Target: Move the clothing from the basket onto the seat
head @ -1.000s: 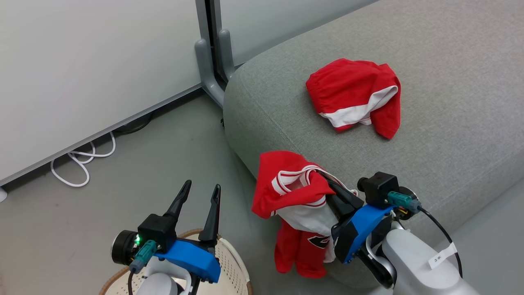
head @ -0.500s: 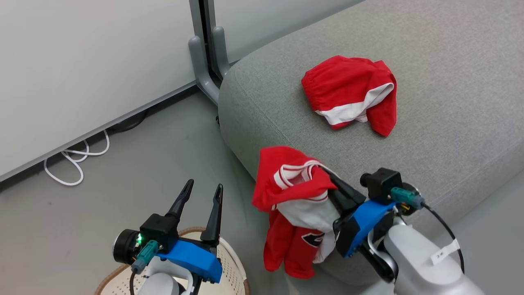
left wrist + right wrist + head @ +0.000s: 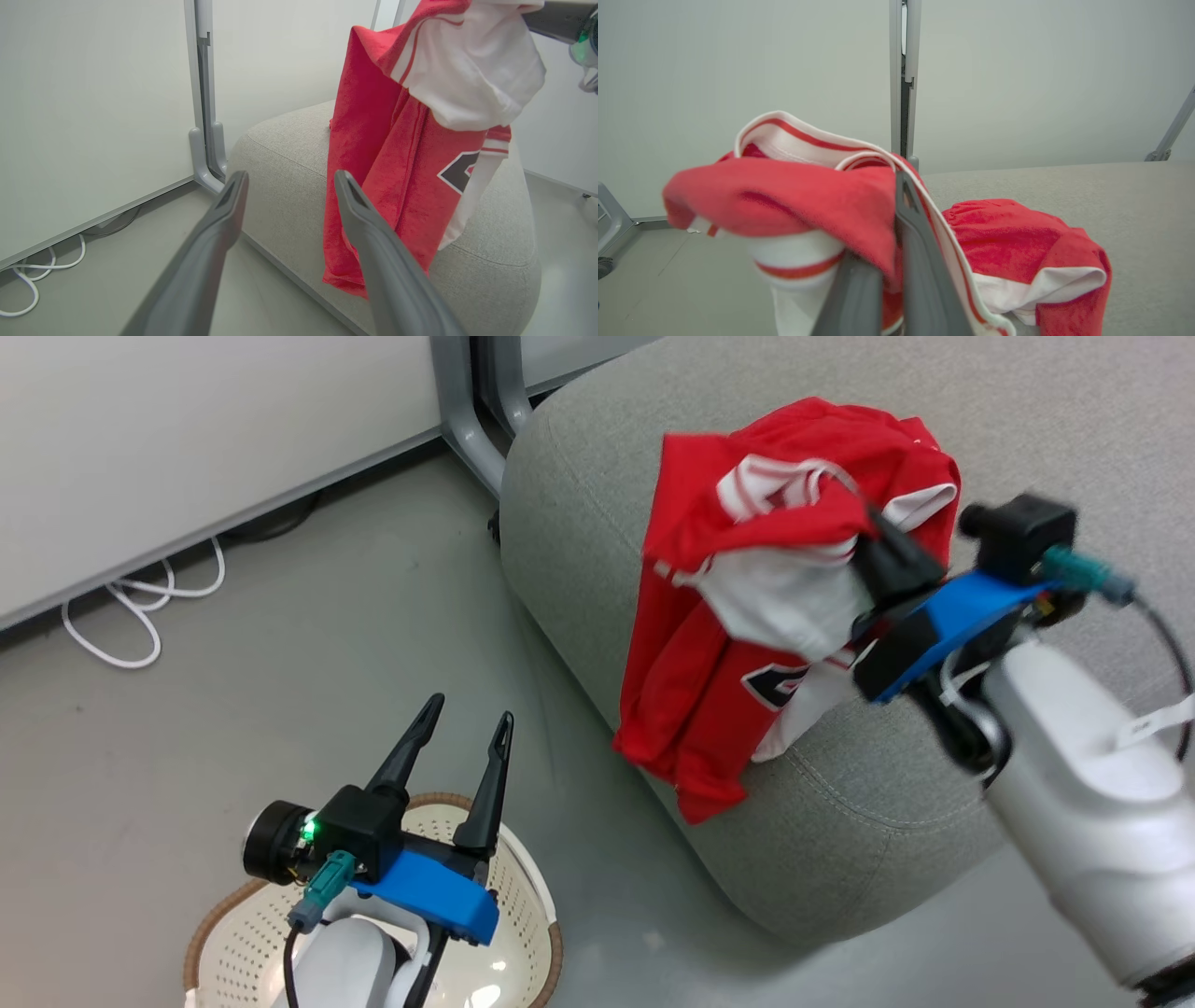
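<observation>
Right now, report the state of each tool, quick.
Left tool: open, holding nothing.
Right tool: closed on the red and white jersey, lifted and hanging.

I hold 1 of the 2 garments. My right tool is clamped on the bunched collar end of the jersey and holds it in the air over the near corner of the seat. The jersey is red with a red-and-white striped collar, a white part turned outward and a black emblem. It hangs in long folds down past the seat's rounded edge; I cannot tell whether it touches the fabric there. The shorts, red with a white band, lie crumpled on the seat's top, just beyond the jersey. The seat is light grey with a stitched seam. The basket, cream, perforated and brown-rimmed, stands upright on the floor near the seat's corner.
</observation>
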